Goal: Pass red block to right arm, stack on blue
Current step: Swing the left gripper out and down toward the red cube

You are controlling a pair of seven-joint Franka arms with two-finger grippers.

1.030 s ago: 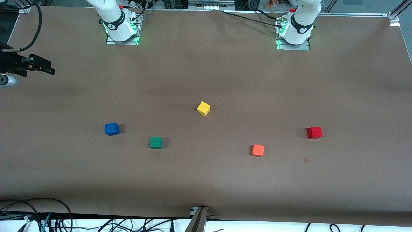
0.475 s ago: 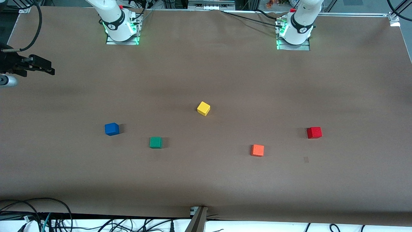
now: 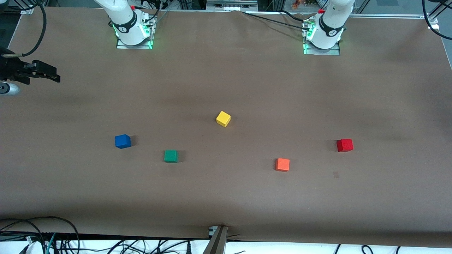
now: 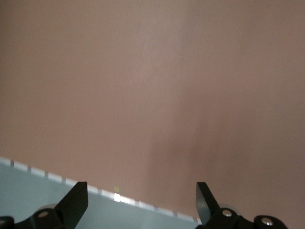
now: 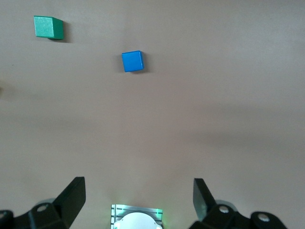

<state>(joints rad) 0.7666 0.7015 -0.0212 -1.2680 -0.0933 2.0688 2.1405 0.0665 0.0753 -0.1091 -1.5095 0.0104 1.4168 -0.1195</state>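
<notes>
Five cubes are seen resting on the brown table, none touching another. The red block is sat toward the left arm's end of the table, untouched, with the orange cube near it, nearer the front camera and more toward the middle. The blue cube is placed toward the right arm's end, well apart from the red block; the green cube is beside it, slightly nearer the camera. The yellow cube is located around mid-table, farther from the camera than the rest. The right gripper is held high with its jaws spread wide and nothing between them; in the right wrist view it is seen over bare table near its own base, with the blue and green cubes in sight. The left gripper is likewise spread wide and empty; only bare table surface and what is probably the table's edge strip are shown under it, so its exact position cannot be confirmed. In the front view it is not visible. No block is gripped or stacked.
</notes>
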